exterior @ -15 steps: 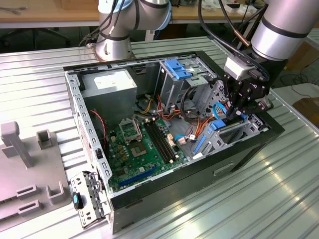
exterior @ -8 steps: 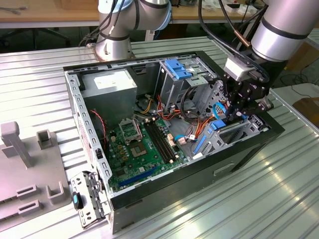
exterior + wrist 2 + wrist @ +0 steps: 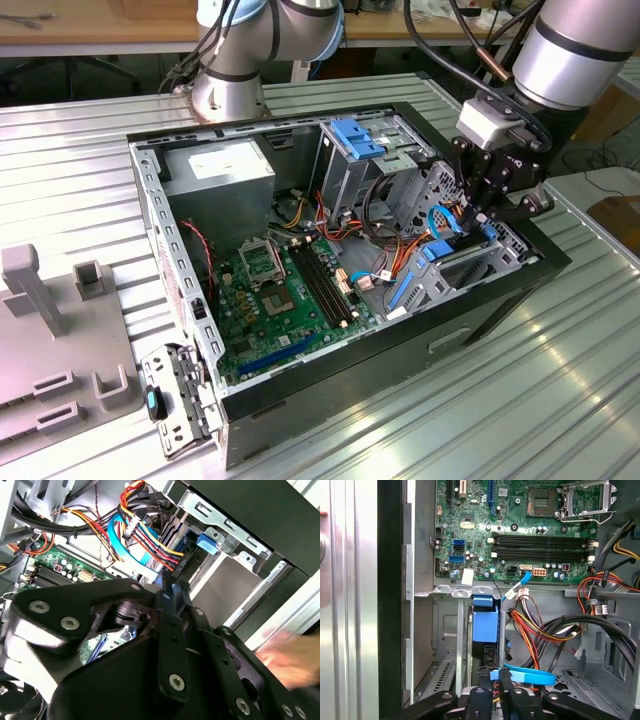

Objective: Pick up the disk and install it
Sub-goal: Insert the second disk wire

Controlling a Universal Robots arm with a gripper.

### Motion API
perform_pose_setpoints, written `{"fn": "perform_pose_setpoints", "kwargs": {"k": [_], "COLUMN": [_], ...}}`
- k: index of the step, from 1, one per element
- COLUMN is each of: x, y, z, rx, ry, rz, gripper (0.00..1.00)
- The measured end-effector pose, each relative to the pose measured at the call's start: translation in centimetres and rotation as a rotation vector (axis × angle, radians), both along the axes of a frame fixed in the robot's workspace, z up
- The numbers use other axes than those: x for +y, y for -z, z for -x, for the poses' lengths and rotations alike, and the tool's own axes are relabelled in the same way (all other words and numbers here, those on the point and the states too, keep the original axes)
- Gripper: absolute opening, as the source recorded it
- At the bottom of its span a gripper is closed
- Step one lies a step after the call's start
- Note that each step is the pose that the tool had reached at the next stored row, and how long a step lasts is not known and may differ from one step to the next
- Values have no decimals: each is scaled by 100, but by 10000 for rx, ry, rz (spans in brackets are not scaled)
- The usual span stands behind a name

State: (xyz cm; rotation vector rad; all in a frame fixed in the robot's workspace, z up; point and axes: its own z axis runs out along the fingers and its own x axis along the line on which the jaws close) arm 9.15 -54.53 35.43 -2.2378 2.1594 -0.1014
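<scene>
The black two-fingered gripper [image 3: 478, 222] is closing, nearly shut, over the flat silver-grey disk with light-blue rails [image 3: 485, 630], standing edge-on in the grey metal drive bay [image 3: 470, 262]. Judging by this, pushing straight along the bay guides without tilting, clear of the orange and red cables [image 3: 535, 630], would seat it well.

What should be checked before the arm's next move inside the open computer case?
1. Tool down in the open black metal computer case, at the drive bay: ok.
2. Flat disk with light-blue plastic rails standing in the bay's metal slot: ok, as far as the first wrist view shows.
3. Disk fully seated: cannot tell.
4. Flat blue ribbon cable and orange-yellow wire bundle clear of the tool: not ok, both lie close beside it.
5. Blurred pinkish shape, perhaps a hand, by the case's edge: cannot tell.
</scene>
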Motion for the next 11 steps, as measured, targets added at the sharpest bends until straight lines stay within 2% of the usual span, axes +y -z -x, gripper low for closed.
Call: {"fn": "perform_pose_setpoints", "kwargs": {"k": [1,11], "x": [0,0], "y": [0,0], "z": [0,-1], "rx": [0,0], "ry": [0,-1], "rz": [-6,-59], "gripper": [11,11]}}
